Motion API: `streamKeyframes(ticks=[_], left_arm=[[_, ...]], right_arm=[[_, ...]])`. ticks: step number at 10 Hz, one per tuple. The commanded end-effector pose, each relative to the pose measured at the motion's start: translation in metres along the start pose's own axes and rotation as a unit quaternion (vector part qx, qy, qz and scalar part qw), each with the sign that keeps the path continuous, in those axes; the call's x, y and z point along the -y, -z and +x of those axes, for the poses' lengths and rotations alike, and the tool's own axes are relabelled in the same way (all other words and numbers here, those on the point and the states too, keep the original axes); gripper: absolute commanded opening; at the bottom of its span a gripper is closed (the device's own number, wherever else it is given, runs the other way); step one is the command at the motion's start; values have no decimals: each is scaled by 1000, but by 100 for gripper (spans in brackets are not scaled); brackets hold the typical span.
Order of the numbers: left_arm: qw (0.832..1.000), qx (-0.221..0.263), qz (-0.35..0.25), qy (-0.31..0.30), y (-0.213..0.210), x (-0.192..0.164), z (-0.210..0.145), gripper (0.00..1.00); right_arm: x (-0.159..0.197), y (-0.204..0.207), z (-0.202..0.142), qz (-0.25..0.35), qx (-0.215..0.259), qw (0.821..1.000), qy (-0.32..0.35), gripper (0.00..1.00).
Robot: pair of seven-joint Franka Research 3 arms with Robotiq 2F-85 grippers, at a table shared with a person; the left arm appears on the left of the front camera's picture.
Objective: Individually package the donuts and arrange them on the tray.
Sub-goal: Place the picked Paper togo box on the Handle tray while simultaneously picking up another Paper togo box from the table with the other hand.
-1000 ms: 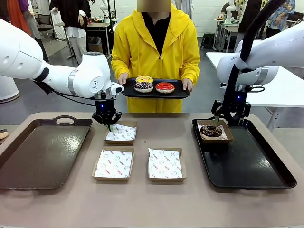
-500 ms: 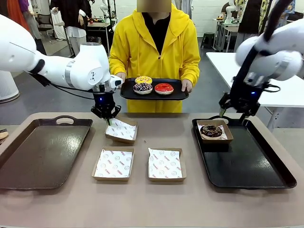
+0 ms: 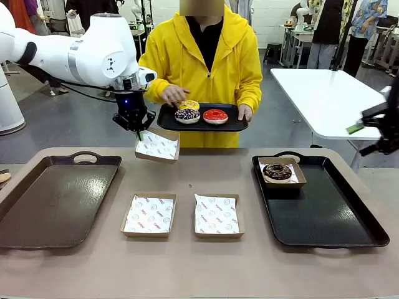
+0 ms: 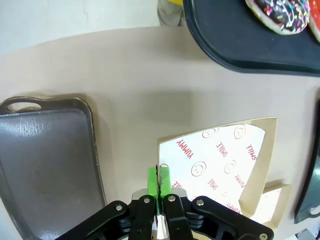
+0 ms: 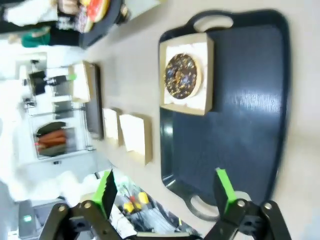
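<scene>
My left gripper (image 3: 139, 129) is shut on the edge of a paper-lined cardboard box (image 3: 157, 146), holding it tilted in the air just below the person's black tray (image 3: 234, 124). That tray carries a yellow donut (image 3: 189, 104), a purple-brown sprinkled donut (image 3: 187, 115) and a red donut (image 3: 216, 116). The person's hand (image 3: 174, 94) touches the yellow one. In the left wrist view the left gripper (image 4: 160, 182) pinches the box (image 4: 220, 162) rim. A chocolate donut (image 3: 277, 172) lies boxed on the black tray (image 3: 324, 215). My right gripper (image 3: 365, 138) hangs open at the far right; in its wrist view the right gripper (image 5: 165, 190) is well away from that donut (image 5: 181, 75).
Two empty lined boxes (image 3: 148, 215) (image 3: 217, 215) sit at the table's middle front. A brown tray (image 3: 56, 199) lies at the left with nothing on it. A white table (image 3: 324, 93) stands behind at the right.
The left gripper has lifted its box off the table, up toward the person's tray. The right arm has pulled back to the right, away from the boxed donut. The person's hand moved onto the yellow donut.
</scene>
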State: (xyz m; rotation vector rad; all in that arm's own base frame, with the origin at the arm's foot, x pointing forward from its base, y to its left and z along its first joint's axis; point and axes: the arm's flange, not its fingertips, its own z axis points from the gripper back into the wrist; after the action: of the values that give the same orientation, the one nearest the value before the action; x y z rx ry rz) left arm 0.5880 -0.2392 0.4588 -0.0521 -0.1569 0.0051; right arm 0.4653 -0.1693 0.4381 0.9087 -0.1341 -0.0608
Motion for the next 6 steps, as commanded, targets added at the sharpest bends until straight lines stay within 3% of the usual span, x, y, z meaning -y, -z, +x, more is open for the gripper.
streamKeyframes(ticks=[1, 3, 5, 6], left_arm=[[1000, -1, 21, -23, -5, 7, 8, 0], [999, 5, 28, -35, -15, 11, 13, 0], [998, 8, 31, -48, -20, 12, 17, 0], [1000, 4, 9, -25, -16, 4, 8, 0]], right_arm=[[24, -21, -28, 75, 31, 997, -9, 100], [50, -43, -53, 119, 54, 991, 0, 100], [69, -53, -75, 146, 46, 988, -6, 100], [76, -56, -85, 156, 50, 987, -7, 100]])
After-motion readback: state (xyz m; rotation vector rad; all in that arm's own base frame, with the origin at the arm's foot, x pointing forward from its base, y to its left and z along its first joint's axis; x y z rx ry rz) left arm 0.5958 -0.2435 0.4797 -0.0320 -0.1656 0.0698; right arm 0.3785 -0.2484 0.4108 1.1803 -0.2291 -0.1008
